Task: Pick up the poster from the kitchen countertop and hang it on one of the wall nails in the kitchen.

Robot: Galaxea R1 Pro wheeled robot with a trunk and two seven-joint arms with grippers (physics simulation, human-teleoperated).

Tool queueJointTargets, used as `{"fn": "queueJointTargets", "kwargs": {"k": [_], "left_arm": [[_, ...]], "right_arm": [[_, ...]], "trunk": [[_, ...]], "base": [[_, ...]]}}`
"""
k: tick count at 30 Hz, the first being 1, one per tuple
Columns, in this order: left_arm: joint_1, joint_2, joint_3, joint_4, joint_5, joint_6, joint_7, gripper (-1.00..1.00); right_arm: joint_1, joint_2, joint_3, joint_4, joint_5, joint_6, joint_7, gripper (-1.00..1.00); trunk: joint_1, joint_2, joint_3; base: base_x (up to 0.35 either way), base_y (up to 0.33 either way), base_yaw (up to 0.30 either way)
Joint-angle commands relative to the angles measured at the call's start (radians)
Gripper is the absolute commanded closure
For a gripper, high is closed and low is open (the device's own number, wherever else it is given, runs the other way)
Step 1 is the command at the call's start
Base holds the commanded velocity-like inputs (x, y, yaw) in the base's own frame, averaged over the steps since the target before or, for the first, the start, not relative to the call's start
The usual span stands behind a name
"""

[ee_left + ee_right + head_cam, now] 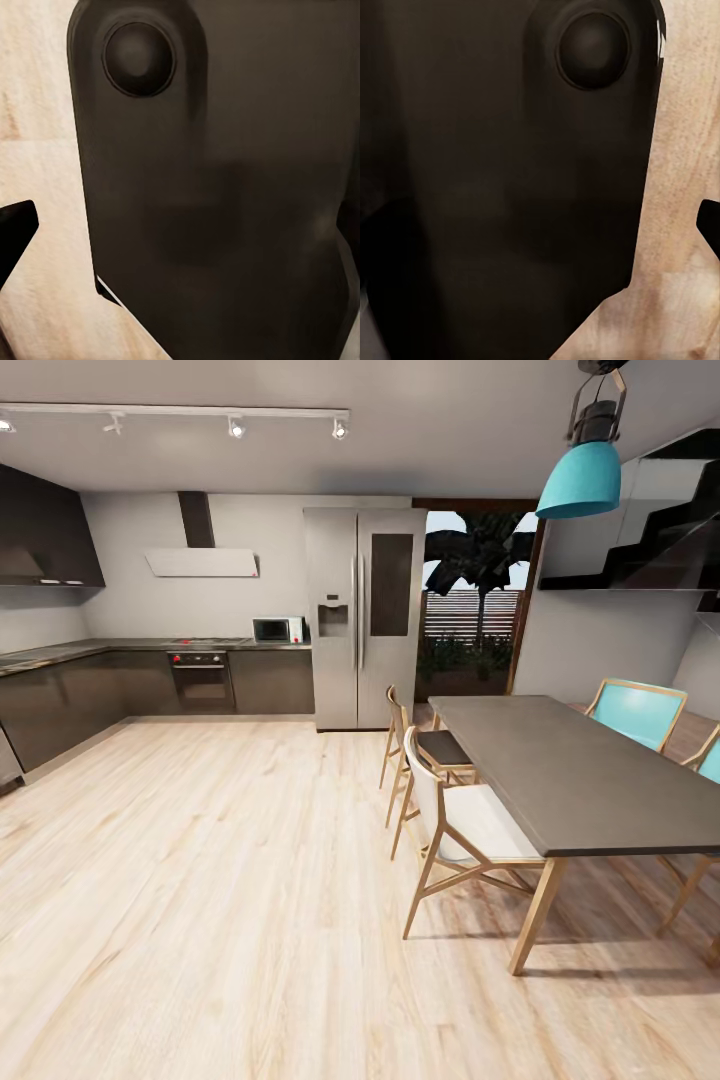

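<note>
Most of the room is pale light-wood plank flooring (220,880), stretching from where I am standing to the far kitchen wall. Along the right a long matte dark grey dining table with wooden legs (560,780) is standing, with pale wooden chairs, one with a white seat and the one behind it with a dark seat, tucked along its near side and turquoise-backed chairs (635,712) beyond it. A tall steel double-door fridge (362,618) is standing against the back wall beside an open doorway. To its left the glossy dark grey kitchen countertop (130,646) is running along the wall and turning the corner toward the left, over dark cabinets and a built-in black oven (200,678). A small white microwave (278,629) is sitting on that worktop, near the fridge. A turquoise pendant lamp (580,478) is hanging above the table.

From here I cannot make out the poster on the worktop, nor any nail on the pale grey wall.

Each wrist camera is looking at a dark rounded robot body panel (225,195) close up, with flooring beside it; I cannot tell whether either gripper's fingers are wide or narrow.
</note>
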State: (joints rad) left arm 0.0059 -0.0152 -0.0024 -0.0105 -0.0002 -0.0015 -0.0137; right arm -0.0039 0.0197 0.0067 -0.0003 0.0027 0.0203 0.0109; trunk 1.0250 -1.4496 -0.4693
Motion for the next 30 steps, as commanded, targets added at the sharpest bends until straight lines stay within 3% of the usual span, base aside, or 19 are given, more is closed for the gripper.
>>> {"fn": "queueJointTargets", "kwargs": {"k": [1,10,19,20,23,26,30], "left_arm": [[0.0,0.0,0.0,-0.001,0.0,0.0,-0.001,-1.0],[0.012,-0.005,0.004,-0.012,-0.001,-0.012,0.003,-1.0],[0.03,0.014,0.019,-0.062,-0.001,-0.057,0.008,-1.0],[0.03,0.018,0.039,-0.629,-0.001,-0.058,0.009,-1.0],[0.03,0.021,0.067,-0.685,-0.001,-0.061,0.009,-1.0],[0.031,0.025,0.117,-0.735,-0.001,-0.065,0.008,-1.0],[0.031,0.026,0.128,-0.733,-0.001,-0.066,0.007,-1.0]], "right_arm": [[0.0,0.0,0.001,0.0,0.0,0.002,0.001,-1.0],[-0.015,-0.01,-0.003,-0.012,-0.004,-0.01,0.0,-1.0],[-0.067,-0.019,-0.004,-0.063,-0.007,-0.061,-0.001,-1.0],[-0.082,-0.021,-0.003,-0.584,-0.004,-0.21,-0.001,-1.0],[-0.084,-0.025,-0.003,-0.636,-0.001,-0.23,-0.002,-1.0],[-0.085,-0.049,-0.001,-0.661,0.002,-0.244,-0.002,-1.0],[-0.085,-0.054,-0.001,-0.635,-0.002,-0.245,-0.001,-1.0]], "trunk": [[0.0,0.0,-0.001],[0.0,0.0,-0.001],[0.0,0.0,-0.001],[0.0,0.0,-0.001],[0.0,0.0,-0.001],[0.0,0.0,-0.001],[0.0,0.0,-0.001]], "base": [[0.0,0.0,0.0],[0.0,0.0,0.0],[0.0,0.0,0.0],[0.0,0.0,0.0],[0.0,0.0,0.0],[0.0,0.0,0.0],[0.0,0.0,0.0]]}}
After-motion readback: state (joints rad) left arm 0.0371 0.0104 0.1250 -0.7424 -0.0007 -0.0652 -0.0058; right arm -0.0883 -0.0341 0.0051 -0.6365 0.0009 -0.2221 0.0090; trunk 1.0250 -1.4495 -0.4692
